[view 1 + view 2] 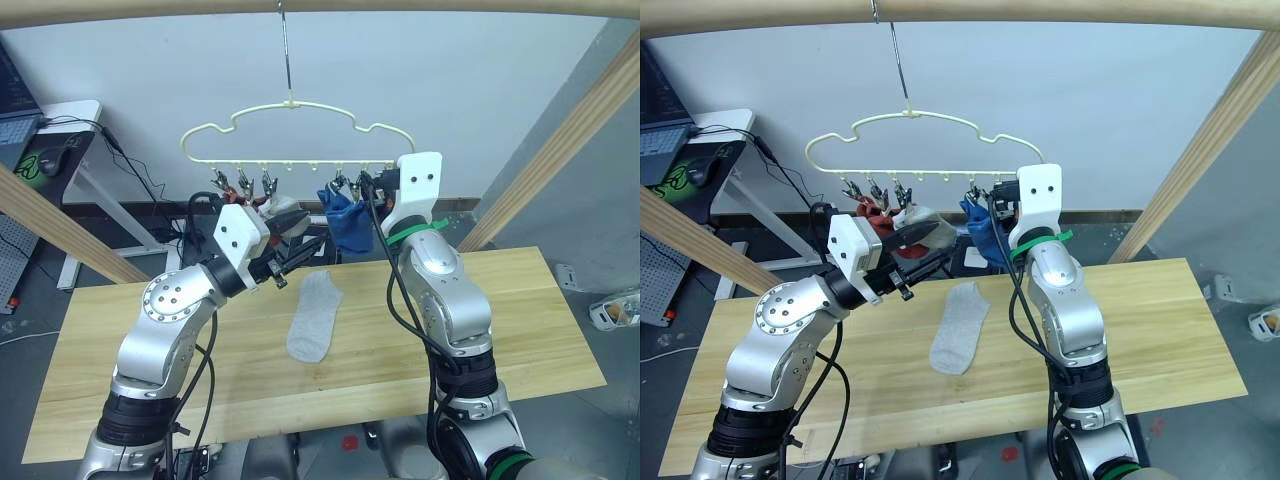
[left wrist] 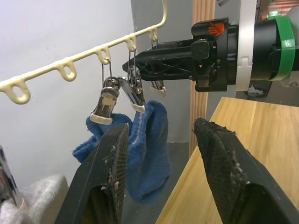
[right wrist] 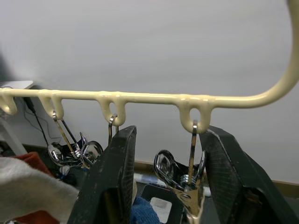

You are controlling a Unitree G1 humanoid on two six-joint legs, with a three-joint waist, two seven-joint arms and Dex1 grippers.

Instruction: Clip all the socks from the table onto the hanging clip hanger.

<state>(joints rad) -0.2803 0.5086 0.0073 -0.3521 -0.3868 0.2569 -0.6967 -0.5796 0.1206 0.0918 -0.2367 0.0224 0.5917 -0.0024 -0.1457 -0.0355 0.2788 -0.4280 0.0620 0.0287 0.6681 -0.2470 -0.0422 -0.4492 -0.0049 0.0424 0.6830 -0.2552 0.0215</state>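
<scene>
The pale yellow clip hanger (image 1: 290, 130) hangs by its hook from the top pole. Blue socks (image 1: 348, 225) hang from clips right of its middle, and rust red and light grey socks (image 1: 275, 208) hang bunched on the left clips. One light grey sock (image 1: 315, 315) lies flat on the table (image 1: 520, 320). My left gripper (image 1: 303, 245) is open and holds nothing, raised just left of the blue socks (image 2: 149, 149). My right gripper (image 1: 365, 182) is up at the hanger's right end, open, with a metal clip (image 3: 186, 184) between its fingers.
Thick wooden poles slant down at the left (image 1: 60, 225) and at the right (image 1: 560, 160), and one crosses the top (image 1: 400, 5). A small white desk (image 1: 75, 115) with cables stands behind on the left. The table's right half is bare wood.
</scene>
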